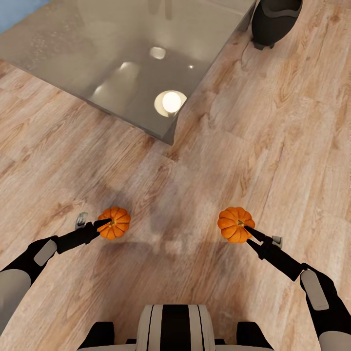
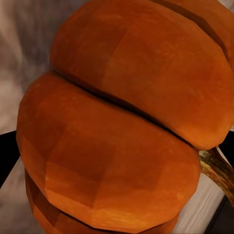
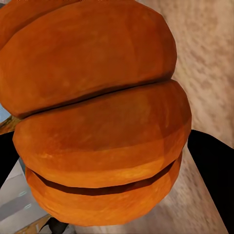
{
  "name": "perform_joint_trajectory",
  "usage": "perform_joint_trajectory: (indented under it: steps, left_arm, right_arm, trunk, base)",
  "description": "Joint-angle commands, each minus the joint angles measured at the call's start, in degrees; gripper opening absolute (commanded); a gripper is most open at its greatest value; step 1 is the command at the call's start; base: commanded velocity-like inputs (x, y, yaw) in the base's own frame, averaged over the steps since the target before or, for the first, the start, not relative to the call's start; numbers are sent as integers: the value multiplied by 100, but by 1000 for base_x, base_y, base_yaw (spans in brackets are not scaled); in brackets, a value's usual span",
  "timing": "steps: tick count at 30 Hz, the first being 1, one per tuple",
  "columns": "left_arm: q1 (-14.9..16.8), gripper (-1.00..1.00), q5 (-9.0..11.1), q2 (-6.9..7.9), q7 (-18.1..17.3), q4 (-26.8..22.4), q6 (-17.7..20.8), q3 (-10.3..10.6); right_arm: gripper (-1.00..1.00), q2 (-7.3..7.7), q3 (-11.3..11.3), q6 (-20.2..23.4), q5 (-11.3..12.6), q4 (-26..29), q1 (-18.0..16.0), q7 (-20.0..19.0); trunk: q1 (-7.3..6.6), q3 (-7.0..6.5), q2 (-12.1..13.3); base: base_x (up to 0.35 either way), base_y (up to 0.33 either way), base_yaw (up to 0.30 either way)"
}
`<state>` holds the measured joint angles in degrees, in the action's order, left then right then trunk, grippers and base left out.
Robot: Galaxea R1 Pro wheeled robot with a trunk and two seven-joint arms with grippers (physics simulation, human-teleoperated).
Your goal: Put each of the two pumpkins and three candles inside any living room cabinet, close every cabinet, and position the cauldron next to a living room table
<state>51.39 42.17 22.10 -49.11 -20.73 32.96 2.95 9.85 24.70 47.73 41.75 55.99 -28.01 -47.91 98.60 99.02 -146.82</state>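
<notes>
Currently both arms carry a load. In the head view, the left gripper point(image 1: 102, 225) is closed on one pumpkin point(image 1: 114, 223) at lower left of the frame, and the right gripper point(image 1: 247, 230) is closed on the second pumpkin point(image 1: 235, 224) at lower right. Each pumpkin is held above the wooden floor point(image 1: 204, 185). The left wrist view shows ribbed orange skin and a stem close to the lens point(image 2: 122, 126); the right wrist view shows the same close orange surface point(image 3: 97, 122).

The table point(image 1: 97, 58) occupies the upper left of the head view, its near corner pointing toward the robot. The cauldron point(image 1: 274, 19) stands at the upper right, just beside the table edge. No cabinet is visible.

Probable hazards:
1. Slip. The ribbed, rounded skin gives the fingertips little flat contact; a sharp base turn could roll a pumpkin out of the grasp.
2. Collision. Driving forward could bring the base or an arm against the table corner.
3. Displacement. Contact with the cauldron could knock it away from the table.
</notes>
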Motion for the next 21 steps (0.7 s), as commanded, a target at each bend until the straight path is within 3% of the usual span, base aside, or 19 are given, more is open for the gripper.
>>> perform_joint_trajectory:
  steps: [1, 14, 15, 21]
  left_arm:
    - [2, 100, 56, 5, -1, 1, 39, 31]
    - [2, 100, 55, 5, -8, -1, 35, 31]
    - [2, -100, 56, 5, -9, -1, 35, 31]
    - [2, -100, 58, 5, -10, -1, 35, 31]
  right_arm:
    - [-100, -1, 8, 32, 9, 0, -3, -8]
    - [-100, -1, 8, 31, 9, 0, -3, -8]
    - [-100, -1, 8, 32, 9, 0, -3, -8]
    - [-100, -1, 8, 33, 9, 0, -3, -8]
  trunk:
    - [-1, 3, -1]
    - [-1, 3, -1]
    - [-1, 3, -1]
    - [-1, 3, -1]
  base:
    - [0, -3, 0]
    - [0, 0, 0]
    - [0, 0, 0]
    - [0, 0, 0]
